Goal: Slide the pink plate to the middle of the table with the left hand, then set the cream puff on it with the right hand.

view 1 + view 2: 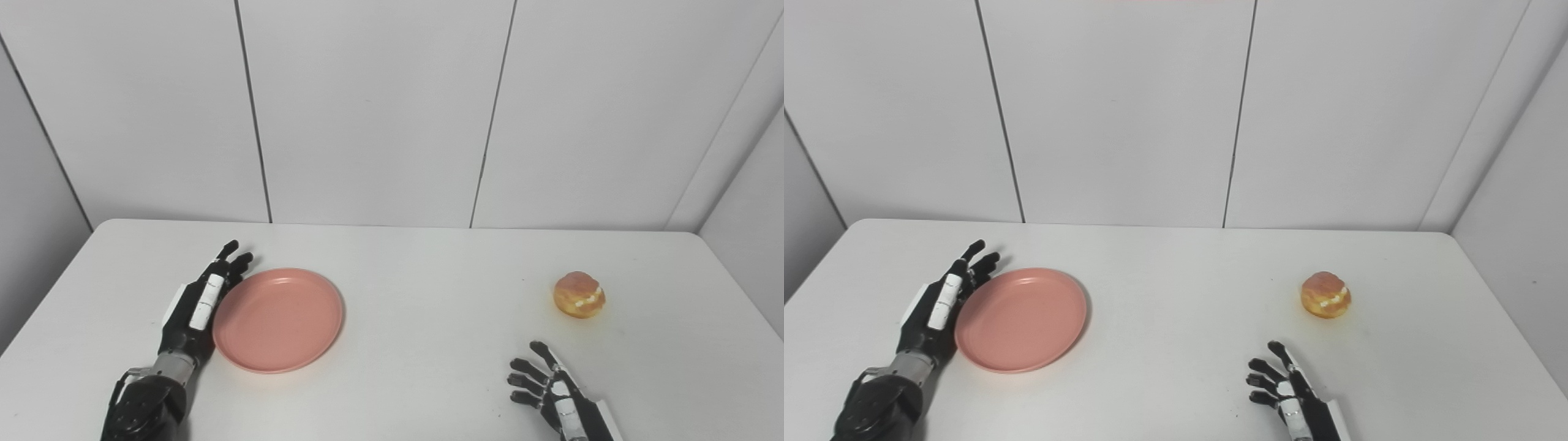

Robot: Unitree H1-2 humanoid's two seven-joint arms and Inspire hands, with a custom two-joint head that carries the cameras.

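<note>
right hand [560, 392], nearest the camera, open with fingers spread, near the cream puff [579, 295]. left hand [199, 300], open, fingers extended, flanks the pink plate [278, 318] left-of-centre on the white worktop [429, 343].

**Both hands open, low over the table**

The left hand [197, 303] lies stretched forward, edge-on, fingers [236, 258] straight and together, its arm coming in from the bottom left. The right hand [554, 389] sits near the bottom edge, fingers [527, 367] spread and slightly curled, holding nothing.
</note>
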